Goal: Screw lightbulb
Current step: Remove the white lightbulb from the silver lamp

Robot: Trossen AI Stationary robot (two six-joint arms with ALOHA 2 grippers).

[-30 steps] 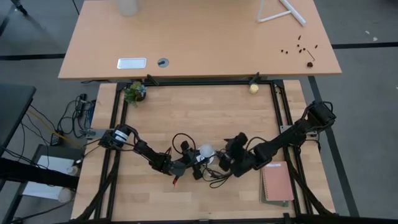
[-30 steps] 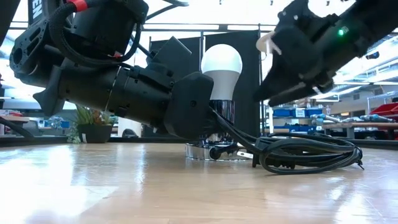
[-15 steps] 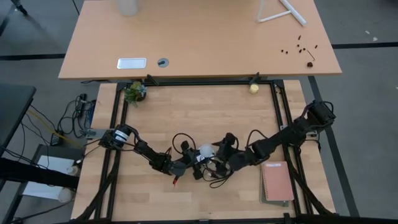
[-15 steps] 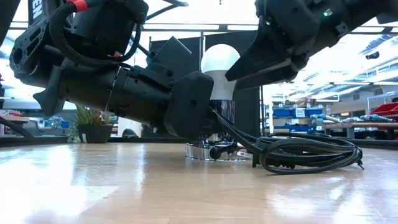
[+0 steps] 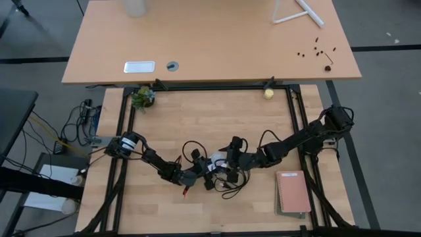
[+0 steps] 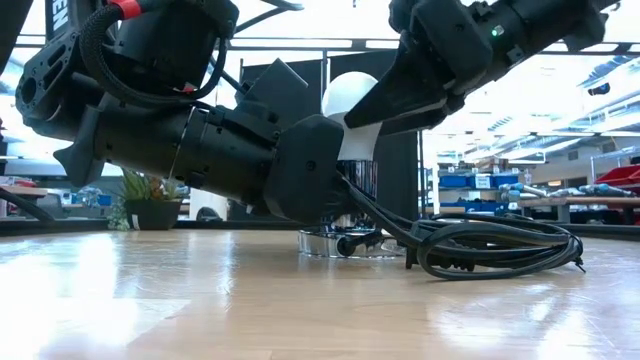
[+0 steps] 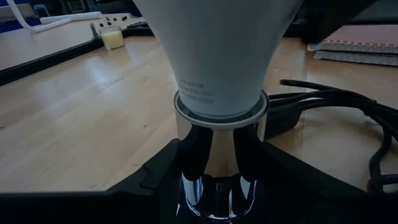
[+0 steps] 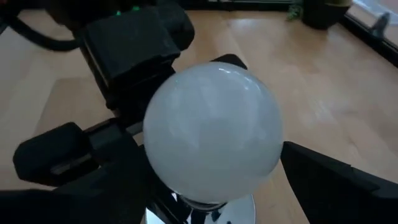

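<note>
The white lightbulb (image 6: 345, 100) stands upright in a chrome socket (image 6: 352, 185). The socket's round base (image 6: 335, 243) rests on the wooden table near the middle. My left gripper (image 5: 208, 170) reaches in from the left and is shut on the socket below the lightbulb (image 7: 217, 56). My right gripper (image 5: 227, 158) comes from the right, slanting down. It is open, with one finger (image 8: 68, 162) on each side of the lightbulb's globe (image 8: 211, 134). My left gripper pinches the socket's chrome neck (image 7: 217, 165) just under the lightbulb's collar, one finger (image 7: 155, 180) on each side. It comes nearly level from the table's left. The socket stands upright with its base on the table. My right gripper straddles the globe; whether it touches, I cannot tell.
The socket's black cord (image 6: 490, 250) lies coiled on the table just right of the base. A pinkish notebook (image 5: 293, 192) lies at the near right. A small potted plant (image 5: 142, 97) and a yellowish candle in a small glass sit at the far edge.
My right gripper has swung toward the table's left and slightly up, rolling its wrist. Its open fingers have come from beside the lightbulb to either side of the globe. The lightbulb and socket have not moved.
</note>
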